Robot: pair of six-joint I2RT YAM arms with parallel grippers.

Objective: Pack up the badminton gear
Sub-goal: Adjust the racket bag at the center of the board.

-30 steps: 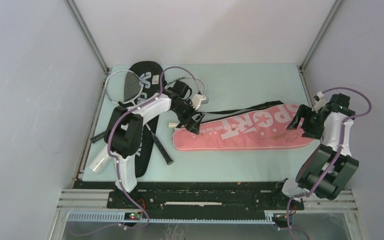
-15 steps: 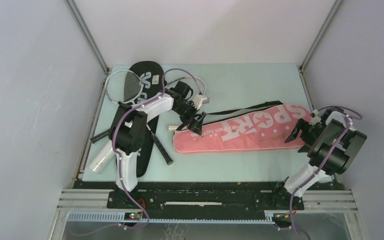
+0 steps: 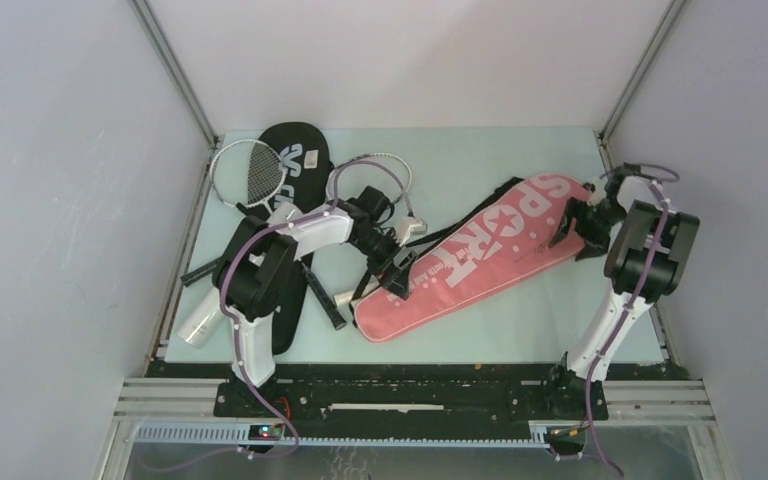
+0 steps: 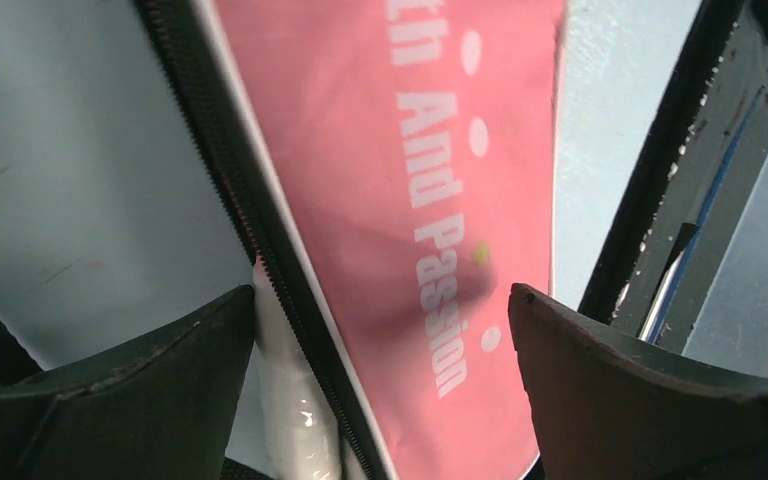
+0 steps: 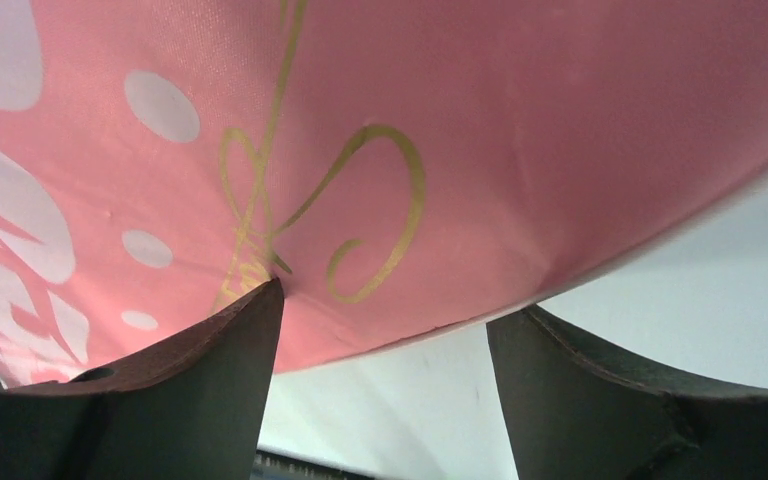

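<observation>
The pink "SPORT" racket cover lies slantwise across the table, narrow end near left, wide end far right. My left gripper hangs over the narrow end, open; in the left wrist view the cover, its black zipper and a white wrapped handle lie between the spread fingers. My right gripper is open at the wide end. In the right wrist view one fingertip touches the cover, and the cover's edge crosses the gap.
The black cover lies at the far left with a white-framed racket on it. A second racket frame sits behind my left arm. A white tube and a black handle lie near left. Side walls stand close.
The pink cover's wide end has swung toward the back, so the cover now lies slantwise. My right gripper moved back and left with it; my left gripper shifted slightly nearer.
</observation>
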